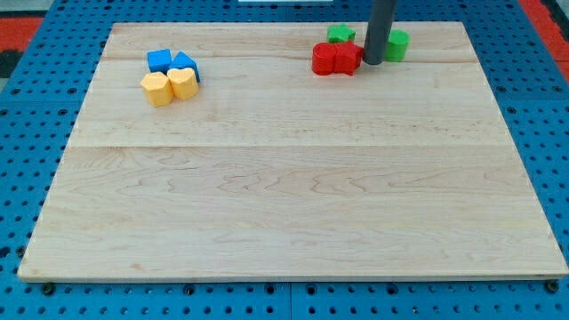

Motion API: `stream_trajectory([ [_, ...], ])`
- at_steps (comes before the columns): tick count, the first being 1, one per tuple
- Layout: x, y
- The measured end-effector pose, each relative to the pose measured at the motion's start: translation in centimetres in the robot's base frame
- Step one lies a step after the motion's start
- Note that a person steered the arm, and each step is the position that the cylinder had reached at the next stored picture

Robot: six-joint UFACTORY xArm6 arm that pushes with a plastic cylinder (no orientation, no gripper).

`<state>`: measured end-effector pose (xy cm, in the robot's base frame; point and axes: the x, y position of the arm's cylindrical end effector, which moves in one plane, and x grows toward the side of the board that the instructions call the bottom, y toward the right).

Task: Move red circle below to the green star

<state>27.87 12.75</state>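
The green star (340, 35) lies near the view's top, right of centre, on the wooden board (293, 178). Just below it sit two red blocks side by side: the left one (324, 59) looks round, the right one (347, 58) has a shape I cannot make out. My tip (372, 62) rests on the board right beside the right red block, at its right edge. A second green block (397, 44) sits just right of the rod, partly hidden by it.
At the view's upper left is a cluster: a blue block (159, 60), a blue triangle-like block (184, 63), a yellow hexagon-like block (156, 89) and a yellow heart-like block (183, 83). The board lies on a blue pegboard surface.
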Motion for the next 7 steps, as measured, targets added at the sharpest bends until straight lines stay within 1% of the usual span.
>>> stream_trajectory([
  [1,2.6,3.5],
  [2,2.6,8.1],
  [3,0.8,8.2],
  [4,-0.9,7.0],
  [6,-0.2,6.1],
  [7,-1.7,3.4],
])
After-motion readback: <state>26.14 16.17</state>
